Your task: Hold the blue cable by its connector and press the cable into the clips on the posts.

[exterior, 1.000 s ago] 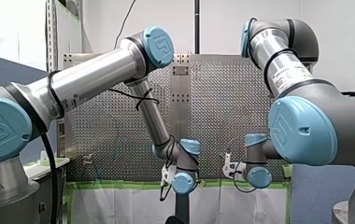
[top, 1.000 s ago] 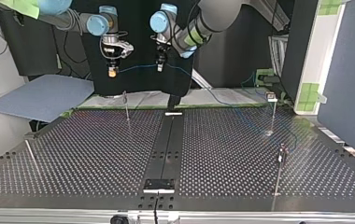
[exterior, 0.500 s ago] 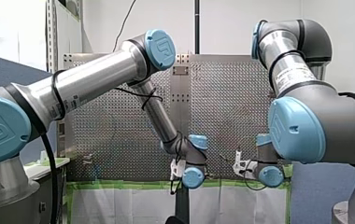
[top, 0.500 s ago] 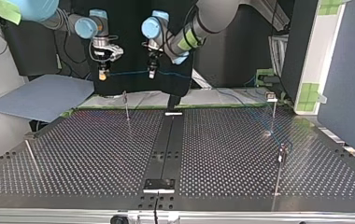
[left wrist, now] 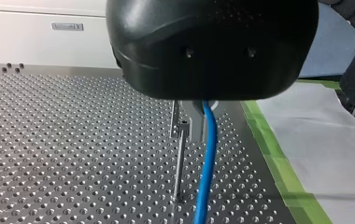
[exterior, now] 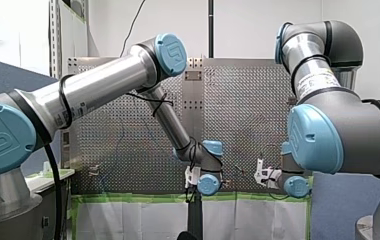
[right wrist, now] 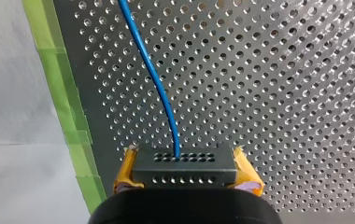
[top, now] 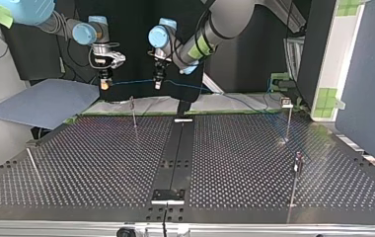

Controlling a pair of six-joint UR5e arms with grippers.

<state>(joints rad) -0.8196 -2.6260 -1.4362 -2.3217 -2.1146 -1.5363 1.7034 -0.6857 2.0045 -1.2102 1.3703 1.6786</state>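
In the right wrist view my right gripper is shut on a black perforated connector, yellow pads on both its sides. The blue cable leaves the connector and runs ahead over the perforated plate. In the left wrist view my left gripper is shut on the blue cable, which hangs down beside a thin post. The top view has my right gripper at the left and my left gripper beside it. The cable stretches between them, above a post.
Two more posts stand at the top view's right, and a thin rod leans at its left. A dark rail runs down the table's middle. Green tape edges the plate; a blue-grey sheet lies beyond it.
Both grippers have moved toward the top view's left and slightly toward the plate, carrying the cable and connector with them. Both grips are unchanged.
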